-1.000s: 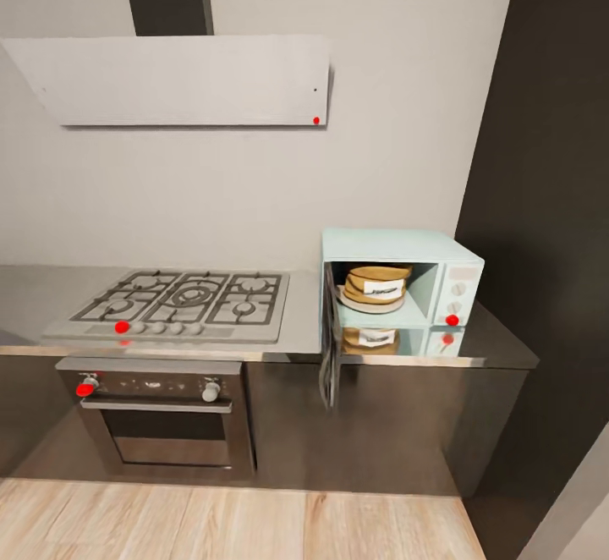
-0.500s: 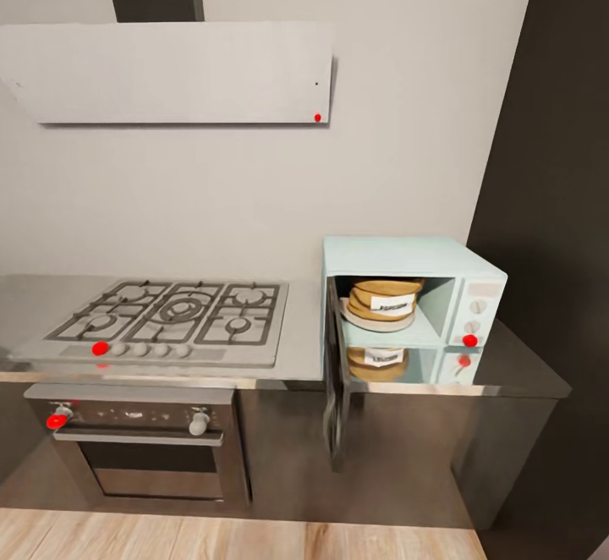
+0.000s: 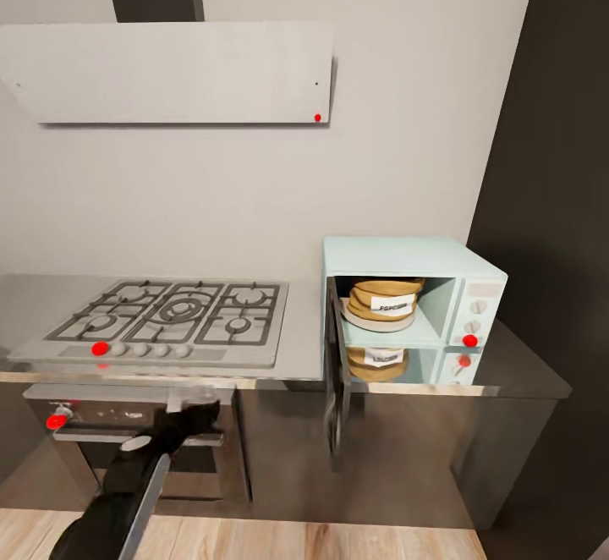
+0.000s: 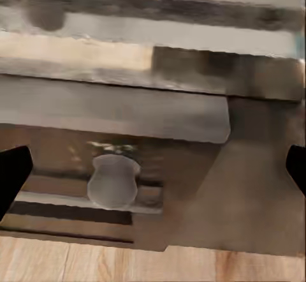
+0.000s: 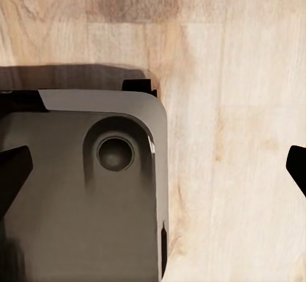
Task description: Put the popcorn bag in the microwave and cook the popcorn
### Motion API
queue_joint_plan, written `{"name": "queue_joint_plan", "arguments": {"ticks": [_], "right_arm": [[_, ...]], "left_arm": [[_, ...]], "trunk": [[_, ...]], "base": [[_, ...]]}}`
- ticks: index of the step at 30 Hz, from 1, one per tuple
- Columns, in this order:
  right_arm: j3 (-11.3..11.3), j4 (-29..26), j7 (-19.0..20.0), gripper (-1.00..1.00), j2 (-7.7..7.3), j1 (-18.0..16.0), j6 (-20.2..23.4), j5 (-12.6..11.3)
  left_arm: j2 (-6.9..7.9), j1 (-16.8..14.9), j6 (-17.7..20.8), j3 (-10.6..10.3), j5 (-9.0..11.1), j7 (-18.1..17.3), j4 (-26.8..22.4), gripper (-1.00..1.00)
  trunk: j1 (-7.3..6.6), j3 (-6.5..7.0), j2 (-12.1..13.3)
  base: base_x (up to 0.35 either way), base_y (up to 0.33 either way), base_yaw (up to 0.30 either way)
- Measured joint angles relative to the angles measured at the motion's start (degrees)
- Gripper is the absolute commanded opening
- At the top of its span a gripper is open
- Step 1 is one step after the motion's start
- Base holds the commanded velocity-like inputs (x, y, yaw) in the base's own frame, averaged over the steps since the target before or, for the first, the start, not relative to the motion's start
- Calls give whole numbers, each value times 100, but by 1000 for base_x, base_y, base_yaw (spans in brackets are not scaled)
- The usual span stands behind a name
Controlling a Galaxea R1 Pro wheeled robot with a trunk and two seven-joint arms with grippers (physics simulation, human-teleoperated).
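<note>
**Left arm rises into frame; bag already in microwave**

Head view: vs 0.5 s ago the camera is steady, but the left gripper (image 3: 196, 412) has come up in front of the oven (image 3: 144, 441). The popcorn bag (image 3: 385, 299) sits inside the microwave (image 3: 414, 306), door (image 3: 336, 395) open. Likely next: shut door.

Left wrist: fingers (image 4: 13, 173) spread wide, nothing held, facing an oven knob (image 4: 113, 180).

Right wrist: fingers (image 5: 11, 170) spread, empty, over wood floor (image 5: 242, 135) and robot base (image 5: 83, 192).

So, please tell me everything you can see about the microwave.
The microwave is a small, pale mint-blue box standing on the grey countertop, right of the gas hob. Its dark-glass door hangs open toward the camera. Knobs and a red dot mark its right panel. Inside sits the tan popcorn bag on a pale plate.
</note>
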Motion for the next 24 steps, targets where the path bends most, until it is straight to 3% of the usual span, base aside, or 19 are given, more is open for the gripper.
{"name": "queue_joint_plan", "arguments": {"ticks": [2,3,5,7,9,10,14,19,24], "right_arm": [[0,0,0,100,-1,0,2,0],[0,0,0,100,-1,0,16,0],[0,0,0,100,-3,0,12,0],[7,0,0,100,7,0,-4,6],[5,0,0,100,30,1,9,5],[6,0,0,100,31,1,8,5],[1,0,0,100,31,1,7,-1],[0,0,0,100,31,1,13,-1],[6,0,0,100,31,0,16,-1]], "left_arm": [[-273,-571,77,-10,32,-144,-9,100],[-456,-1065,360,-8,120,-657,52,100],[-675,-1321,692,-19,132,-1278,111,100],[-790,-1386,831,-90,138,-1567,143,100],[-784,-1402,892,-1171,164,-1635,501,100],[-777,-1404,891,-1280,145,-1638,568,100],[-759,-1404,950,-1380,131,-1760,618,100],[-754,-1404,1315,-1378,72,-2877,542,100],[-775,-1404,1343,-1380,56,-3027,340,100]], "trunk": [[0,0,0],[0,1,0],[0,0,0],[0,0,0],[0,10,0],[0,17,0],[0,41,0],[0,72,0],[0,102,0]], "base": [[0,0,0],[0,0,0],[0,0,0],[0,0,-70],[0,0,-177],[0,0,-182],[0,0,-186],[0,0,-190],[0,0,-190]]}}
